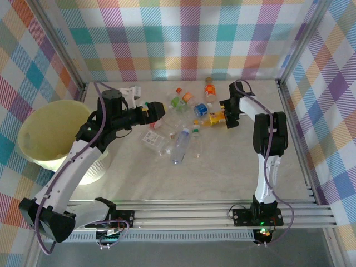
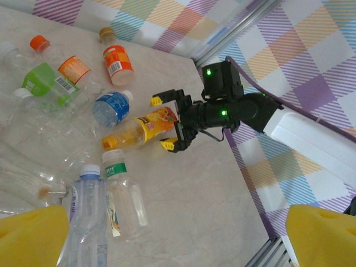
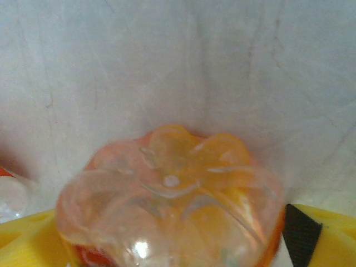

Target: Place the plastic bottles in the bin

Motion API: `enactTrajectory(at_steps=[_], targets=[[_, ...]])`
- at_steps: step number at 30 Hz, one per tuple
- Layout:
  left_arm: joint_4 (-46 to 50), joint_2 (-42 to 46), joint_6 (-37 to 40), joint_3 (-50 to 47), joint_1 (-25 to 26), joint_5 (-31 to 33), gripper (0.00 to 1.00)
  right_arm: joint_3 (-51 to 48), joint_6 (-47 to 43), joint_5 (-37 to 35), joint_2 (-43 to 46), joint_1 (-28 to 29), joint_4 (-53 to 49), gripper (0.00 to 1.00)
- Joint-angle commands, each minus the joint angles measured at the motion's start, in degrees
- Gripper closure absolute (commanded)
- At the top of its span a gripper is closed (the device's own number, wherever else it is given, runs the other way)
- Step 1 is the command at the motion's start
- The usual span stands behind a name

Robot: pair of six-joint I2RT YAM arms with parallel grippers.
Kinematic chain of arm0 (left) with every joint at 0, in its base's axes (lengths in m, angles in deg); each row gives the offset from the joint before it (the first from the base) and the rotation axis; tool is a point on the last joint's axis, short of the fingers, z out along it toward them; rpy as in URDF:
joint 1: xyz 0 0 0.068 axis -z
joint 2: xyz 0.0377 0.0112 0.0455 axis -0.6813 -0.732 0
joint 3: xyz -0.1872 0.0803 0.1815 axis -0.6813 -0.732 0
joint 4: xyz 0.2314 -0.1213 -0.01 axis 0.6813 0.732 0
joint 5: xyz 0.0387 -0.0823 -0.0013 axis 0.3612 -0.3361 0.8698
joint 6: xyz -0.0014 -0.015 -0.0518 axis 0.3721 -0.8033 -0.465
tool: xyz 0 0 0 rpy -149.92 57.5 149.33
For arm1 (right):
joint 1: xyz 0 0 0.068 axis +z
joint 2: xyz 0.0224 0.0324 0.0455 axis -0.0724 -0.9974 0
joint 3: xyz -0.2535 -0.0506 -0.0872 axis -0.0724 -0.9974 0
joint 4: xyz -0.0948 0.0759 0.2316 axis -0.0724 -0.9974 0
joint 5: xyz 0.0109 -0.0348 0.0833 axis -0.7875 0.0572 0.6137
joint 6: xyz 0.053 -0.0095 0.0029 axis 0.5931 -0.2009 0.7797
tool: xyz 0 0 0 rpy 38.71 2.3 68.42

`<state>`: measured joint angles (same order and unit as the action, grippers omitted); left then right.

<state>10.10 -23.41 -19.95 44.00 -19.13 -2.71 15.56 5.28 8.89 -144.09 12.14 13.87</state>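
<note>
Several plastic bottles lie on the table's far middle. Among them are a yellow-labelled orange bottle [image 1: 214, 118] [image 2: 142, 129], a blue-labelled one [image 2: 111, 107], a green-labelled one [image 2: 47, 83], an orange one [image 2: 117, 62] and clear ones [image 1: 181, 146] [image 2: 125, 200]. My right gripper [image 1: 225, 118] [image 2: 164, 123] is open, with its jaws on either side of the yellow-labelled bottle's base [image 3: 172, 194] and close against it. My left gripper [image 1: 158, 109] [image 2: 178, 245] hangs open above the bottles with nothing between its fingers. The pale yellow bin [image 1: 33, 139] stands at the left.
Checked walls enclose the table on three sides. A metal frame rail [image 1: 295, 133] runs along the right edge. Bare table [image 1: 233, 167] lies in front of the bottles, up to the arm bases.
</note>
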Motion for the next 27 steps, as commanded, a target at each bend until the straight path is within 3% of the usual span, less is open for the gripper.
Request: enactTrajectory(at_steps=[1,6,13,18,27], targets=[[-0.72,-0.63,1.69,-0.64,1.12,0.50,0.00,0.90,0.46,-0.57,-1.62,-0.65,-0.27,0.14],[-0.30,-1.36,2.24,-0.44,1.91,0.88,0.00,-3.95,-1.17,-0.98,1.60,-1.52,6.52,0.34],[-0.15,-2.98,2.88,0.41,2.75,0.89,0.00,-10.99,-3.38,-4.54,9.27,-1.74,11.98,0.44],[-0.15,-4.11,3.01,0.81,3.43,0.97,0.00,-19.09,-6.05,-6.50,16.35,-1.75,18.33,0.46],[-3.37,-6.80,1.60,-0.29,4.40,1.01,0.00,-32.41,-25.02,-3.18,30.62,-1.75,35.13,0.46]])
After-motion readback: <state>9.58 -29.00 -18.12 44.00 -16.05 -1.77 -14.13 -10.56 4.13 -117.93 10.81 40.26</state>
